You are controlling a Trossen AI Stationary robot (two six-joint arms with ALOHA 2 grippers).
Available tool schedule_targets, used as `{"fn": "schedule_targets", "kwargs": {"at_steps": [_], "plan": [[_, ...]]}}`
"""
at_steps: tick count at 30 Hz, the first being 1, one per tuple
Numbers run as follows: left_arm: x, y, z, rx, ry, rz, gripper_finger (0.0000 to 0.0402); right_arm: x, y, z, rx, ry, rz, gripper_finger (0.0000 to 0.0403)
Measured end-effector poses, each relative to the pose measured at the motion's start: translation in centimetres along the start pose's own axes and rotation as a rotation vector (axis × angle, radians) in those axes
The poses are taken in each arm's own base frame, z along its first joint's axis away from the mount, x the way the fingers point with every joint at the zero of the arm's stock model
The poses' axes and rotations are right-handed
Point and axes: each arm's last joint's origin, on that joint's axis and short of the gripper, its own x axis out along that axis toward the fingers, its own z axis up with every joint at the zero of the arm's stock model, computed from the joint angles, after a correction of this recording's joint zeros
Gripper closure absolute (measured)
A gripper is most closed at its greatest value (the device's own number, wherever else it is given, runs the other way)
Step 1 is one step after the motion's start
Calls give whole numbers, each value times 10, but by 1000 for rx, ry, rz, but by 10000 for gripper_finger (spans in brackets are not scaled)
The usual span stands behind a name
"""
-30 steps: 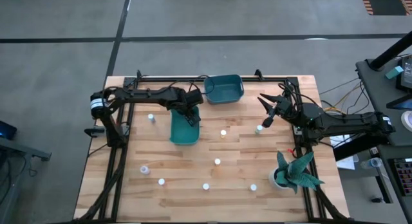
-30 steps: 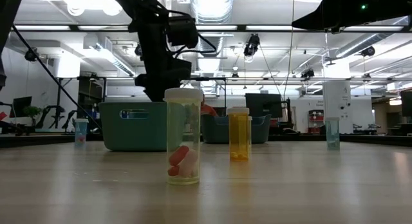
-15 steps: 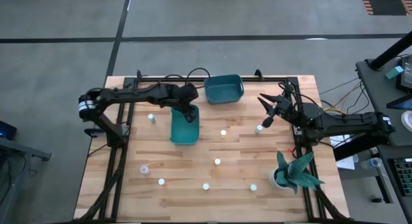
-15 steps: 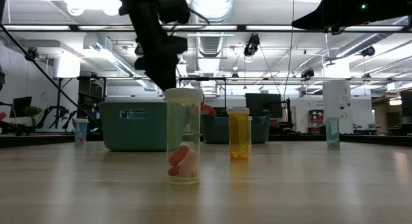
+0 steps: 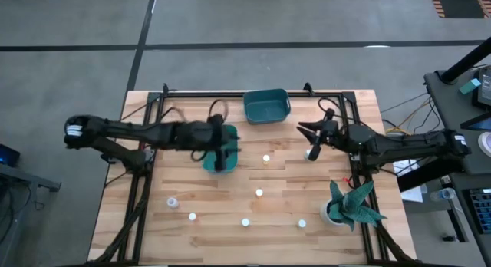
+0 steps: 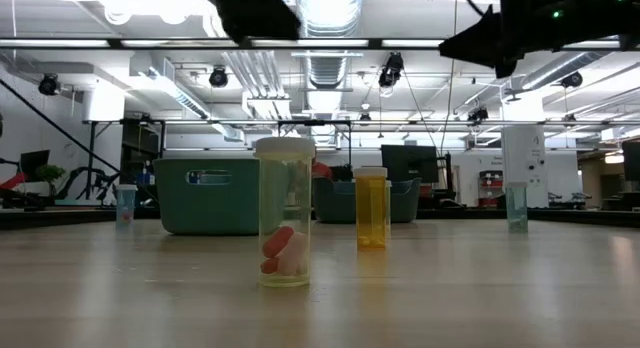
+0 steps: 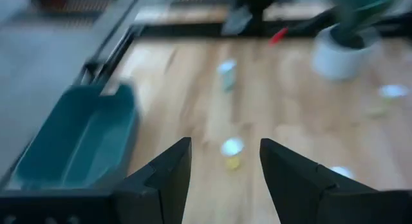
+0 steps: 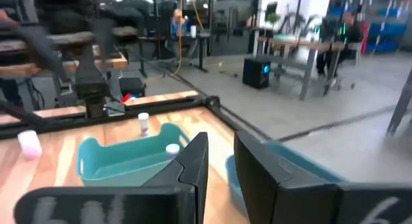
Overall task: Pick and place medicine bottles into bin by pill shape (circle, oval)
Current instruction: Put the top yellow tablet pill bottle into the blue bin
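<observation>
**Bench layout**

Two bins sit on the bench: one at the far edge, another left of centre. Bottles scatter across the near half. A plant stands at the right edge.

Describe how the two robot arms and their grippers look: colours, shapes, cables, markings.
Both arms are dark, slender and jointed. The left arm carries a white band near its outer end and a loose dark cable looping above it. The right arm also has a pale band near its base. The left gripper shows two broad, flat black fingers; the right gripper shows two similar dark, angular fingers.
</observation>
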Motion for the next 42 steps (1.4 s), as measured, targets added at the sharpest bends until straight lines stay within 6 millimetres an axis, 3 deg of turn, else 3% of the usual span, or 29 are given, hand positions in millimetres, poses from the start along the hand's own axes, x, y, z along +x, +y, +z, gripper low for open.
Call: {"fn": "schedule_targets", "kwargs": {"at_steps": [7, 13, 23, 35, 42], "plan": [[-30, -25, -20, 91, -248, -101, 233, 21, 16, 5, 18, 62, 41, 337], [-48, -20, -44, 89, -387, -92, 233, 41, 39, 21, -2, 111, 104, 337], [-69, -7, -75, 169, -505, 109, 233, 75, 76, 42, -18, 237, 162, 337], [-82, -1, -91, 223, -551, 169, 233, 117, 100, 61, -96, 627, 106, 337], [-85, 0, -90, 216, -564, 170, 233, 133, 110, 47, -228, 941, 146, 337]]}}
